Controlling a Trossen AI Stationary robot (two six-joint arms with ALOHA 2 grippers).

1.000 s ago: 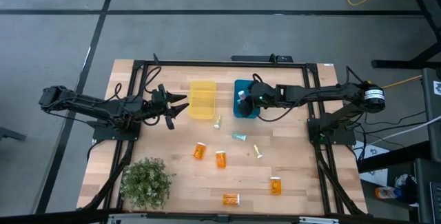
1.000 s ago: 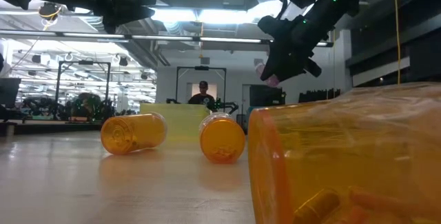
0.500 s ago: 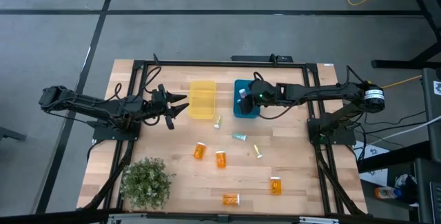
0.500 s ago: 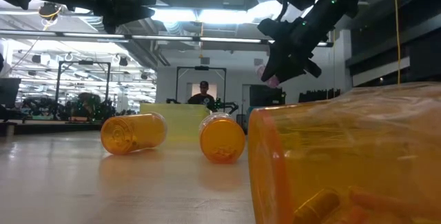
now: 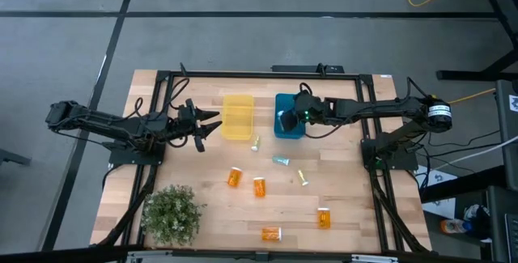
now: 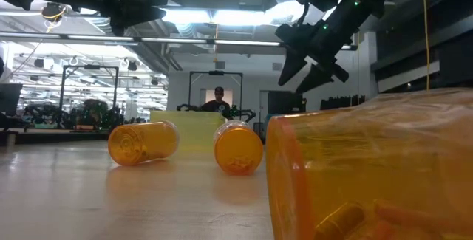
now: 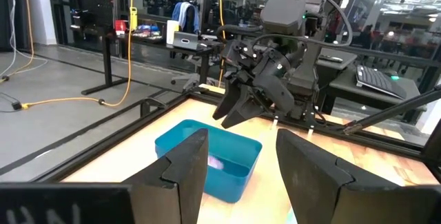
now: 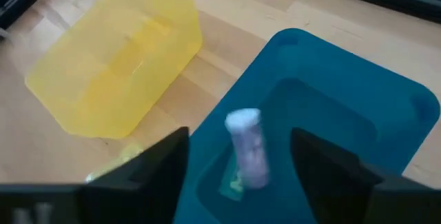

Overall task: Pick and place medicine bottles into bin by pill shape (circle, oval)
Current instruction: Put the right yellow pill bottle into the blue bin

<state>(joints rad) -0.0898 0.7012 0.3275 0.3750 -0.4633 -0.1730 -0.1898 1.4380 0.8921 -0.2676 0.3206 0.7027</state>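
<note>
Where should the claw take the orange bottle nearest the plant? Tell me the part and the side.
Grip the orange bottle across the middle of its body, coming straight down from above. It lies on its side on the table with bare wood all round, so the rounded sides are free, and a claw set across its long axis should probably hold best.

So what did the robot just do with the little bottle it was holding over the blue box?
The right gripper opened and let go of the small pale-capped bottle, which now sits in the blue bin. The left gripper stayed open beside the yellow bin, and the other bottles on the table did not move.
</note>
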